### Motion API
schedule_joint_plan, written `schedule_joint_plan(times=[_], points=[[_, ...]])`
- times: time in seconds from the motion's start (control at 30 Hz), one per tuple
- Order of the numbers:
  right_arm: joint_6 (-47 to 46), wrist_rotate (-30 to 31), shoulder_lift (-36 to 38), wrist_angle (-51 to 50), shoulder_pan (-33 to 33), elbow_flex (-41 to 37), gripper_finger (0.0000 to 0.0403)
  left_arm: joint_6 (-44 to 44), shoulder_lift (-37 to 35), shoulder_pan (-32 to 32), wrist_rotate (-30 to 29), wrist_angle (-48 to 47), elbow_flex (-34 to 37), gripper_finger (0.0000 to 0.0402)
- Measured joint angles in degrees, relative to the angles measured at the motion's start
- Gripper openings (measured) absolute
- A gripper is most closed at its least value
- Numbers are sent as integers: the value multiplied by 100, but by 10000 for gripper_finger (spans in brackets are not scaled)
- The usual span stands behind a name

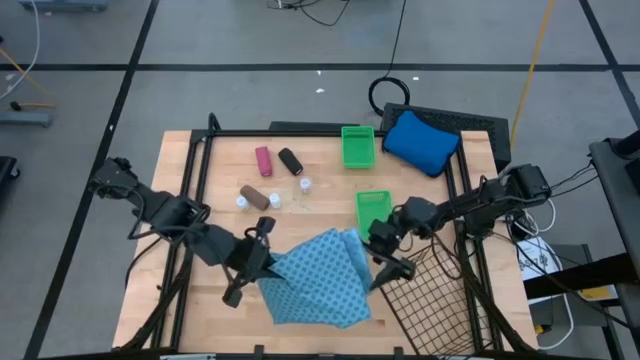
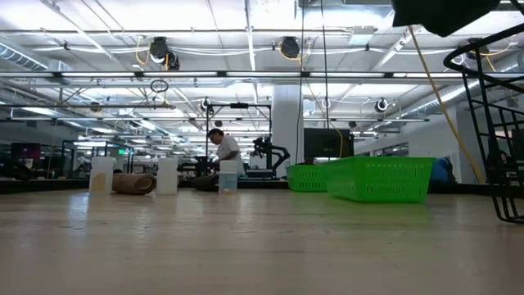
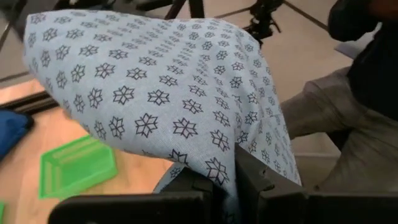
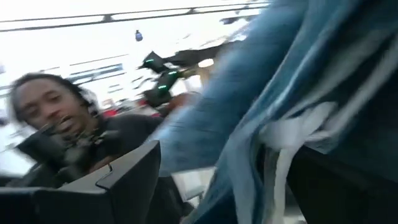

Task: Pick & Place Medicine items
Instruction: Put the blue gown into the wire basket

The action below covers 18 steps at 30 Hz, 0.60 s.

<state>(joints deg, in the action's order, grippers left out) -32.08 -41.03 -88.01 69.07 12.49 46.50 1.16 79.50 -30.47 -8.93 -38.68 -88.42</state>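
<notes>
Left fingers (image 3: 227, 186) pinching teal star-patterned cloth (image 1: 315, 280), lifted off desk (image 1: 180, 200); right fingers (image 1: 385, 262) spread beside it. Medicine cylinders (image 1: 276, 162) untouched; next: drop cloth.

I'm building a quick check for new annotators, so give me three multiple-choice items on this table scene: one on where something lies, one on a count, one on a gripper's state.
1. Where does the magenta-pink cylinder lie?
A. in a green tray
B. on the bare wood beside the black cylinder
C. under the cloth

2. How many green trays stand on the table?
A. one
B. two
C. four

3. What is the left gripper doing?
A. shut on the patterned cloth
B. open above the vials
C. shut on the blue cushion

Answers:
1 B: the high view shows both cylinders side by side on the wood, left of the far green tray.
2 B: one tray at the far edge, another nearer the right gripper.
3 A: the left wrist view shows cloth pinched between its fingers.
</notes>
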Motion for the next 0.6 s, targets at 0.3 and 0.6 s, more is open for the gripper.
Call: schedule_joint_plan(times=[0.3,0.6], points=[[-174,763,2,-56,111,-2,313,426,0,359,-220,-318,0,22],[-243,1697,0,-588,61,-7,313,546,260,778,-315,-730,-7,22]])
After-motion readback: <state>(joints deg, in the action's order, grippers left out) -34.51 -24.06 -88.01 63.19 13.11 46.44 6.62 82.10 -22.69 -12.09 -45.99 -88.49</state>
